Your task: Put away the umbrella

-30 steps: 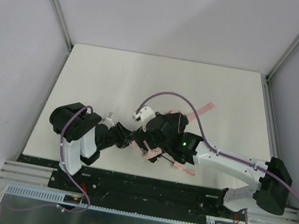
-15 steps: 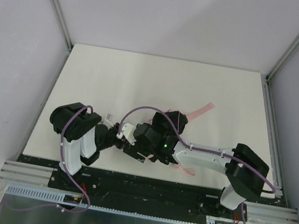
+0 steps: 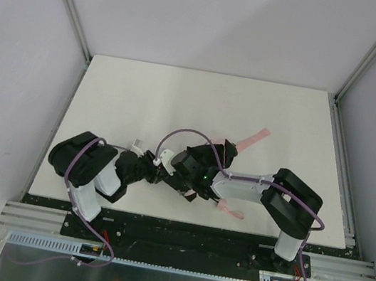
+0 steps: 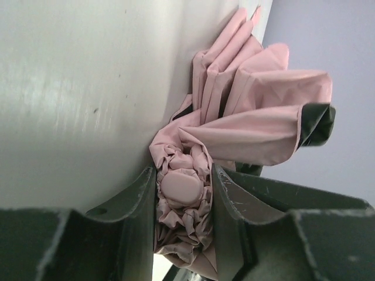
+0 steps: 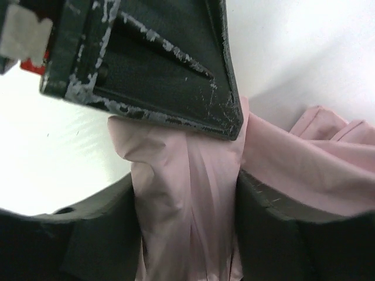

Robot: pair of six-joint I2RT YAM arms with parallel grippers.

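The umbrella (image 4: 252, 129) lies near the middle of the surface (image 3: 181, 96), between my arms. Left jaws pinch bunched cloth round its pink cap (image 4: 180, 188); right jaws pinch a fold alongside. Holding only cloth, either could slip, and the jaws may collide.

From above, most of the umbrella (image 3: 253, 138) is covered by the two wrists (image 3: 200, 173), and the jaws cannot be made out there. Within the left gripper (image 4: 183, 175) the fabric is cut off by the bottom edge; within the right gripper (image 5: 184, 182) likewise, and also at the right edge.
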